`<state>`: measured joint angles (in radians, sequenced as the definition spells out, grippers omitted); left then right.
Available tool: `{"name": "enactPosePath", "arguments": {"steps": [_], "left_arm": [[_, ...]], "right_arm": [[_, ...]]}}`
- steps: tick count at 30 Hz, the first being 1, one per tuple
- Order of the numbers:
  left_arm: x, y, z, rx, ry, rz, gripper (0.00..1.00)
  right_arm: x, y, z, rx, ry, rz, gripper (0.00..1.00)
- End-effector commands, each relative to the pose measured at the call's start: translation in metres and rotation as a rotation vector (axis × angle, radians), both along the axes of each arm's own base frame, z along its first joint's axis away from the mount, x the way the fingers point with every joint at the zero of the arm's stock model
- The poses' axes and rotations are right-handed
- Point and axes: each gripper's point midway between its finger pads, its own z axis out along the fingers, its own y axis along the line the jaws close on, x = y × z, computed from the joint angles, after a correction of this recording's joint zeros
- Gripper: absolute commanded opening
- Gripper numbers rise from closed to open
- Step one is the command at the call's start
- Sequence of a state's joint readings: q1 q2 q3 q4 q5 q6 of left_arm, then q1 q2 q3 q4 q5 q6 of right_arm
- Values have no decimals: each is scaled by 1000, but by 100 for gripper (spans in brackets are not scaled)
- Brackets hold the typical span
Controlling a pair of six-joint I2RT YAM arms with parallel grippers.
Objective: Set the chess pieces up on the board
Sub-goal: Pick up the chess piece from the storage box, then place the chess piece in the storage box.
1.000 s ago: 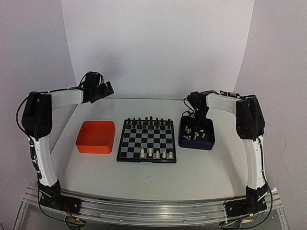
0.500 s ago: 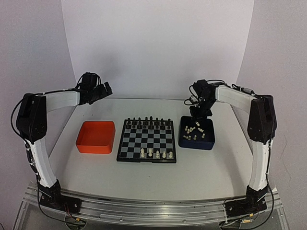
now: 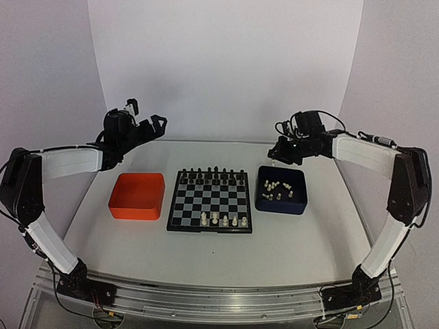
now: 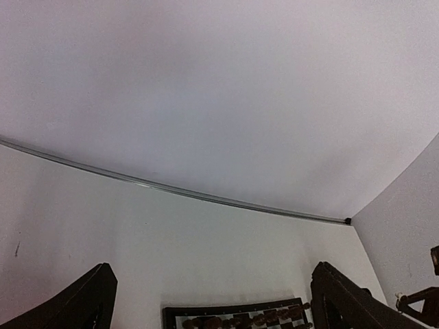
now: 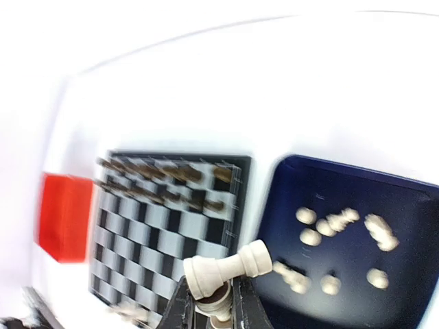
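The board lies mid-table with black pieces along its far rows and several cream-white chess pieces on its near row. More white pieces lie loose in the dark blue tray. My right gripper hovers above the tray's far-left corner. In the right wrist view this gripper is shut on a white rook-like piece that lies sideways across its fingers, over the gap between the board and the tray. My left gripper stands open and empty, high at the back left.
An orange tray sits left of the board and looks empty. The left wrist view shows the board's far edge with black pieces between the wide-open fingers. White backdrop walls enclose the table on three sides.
My right gripper rose out of the dark blue tray with a white piece and swung up toward the back. The left arm stretched lower and its gripper shifted slightly.
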<state>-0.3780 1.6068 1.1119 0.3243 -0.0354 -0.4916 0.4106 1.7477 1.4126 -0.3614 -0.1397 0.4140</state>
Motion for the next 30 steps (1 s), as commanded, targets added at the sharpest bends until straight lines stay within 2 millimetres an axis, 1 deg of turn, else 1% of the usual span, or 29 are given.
{"name": "enactPosePath", "arguments": {"steps": [1, 3, 4, 7, 11, 15, 16, 19, 21, 23, 24, 27, 30], "left_arm": [[-31, -48, 57, -50, -200, -187, 100], [-44, -70, 65, -65, -212, -286, 100], [-51, -80, 67, -66, -222, -314, 100], [-71, -108, 70, -71, -247, -398, 100], [-100, -154, 62, -71, -250, -537, 100], [-131, -204, 52, -79, -255, -697, 96], [-136, -213, 51, -81, -261, -719, 96], [-145, -233, 49, -103, -277, -769, 92], [-148, -242, 50, -127, -283, -796, 87], [-150, -250, 50, -153, -290, -820, 84], [-151, -253, 51, -163, -295, -826, 82], [-148, -264, 44, -161, -281, -825, 78], [-144, -267, 41, -177, -276, -813, 72]], "right_arm": [[23, 41, 86, 493, -178, -38, 0], [17, 51, 95, 559, -180, -16, 0], [14, 55, 97, 561, -189, -7, 0], [7, 59, 107, 583, -224, -17, 0], [-1, 59, 124, 666, -273, -70, 0], [-9, 54, 125, 749, -277, -175, 0], [-12, 54, 127, 775, -286, -194, 0], [-22, 59, 133, 841, -297, -209, 0], [-27, 63, 136, 872, -286, -211, 0], [-32, 68, 138, 904, -275, -205, 0], [-34, 71, 140, 922, -271, -199, 0], [-41, 79, 146, 962, -264, -173, 0], [-50, 84, 149, 973, -265, -150, 0]]}}
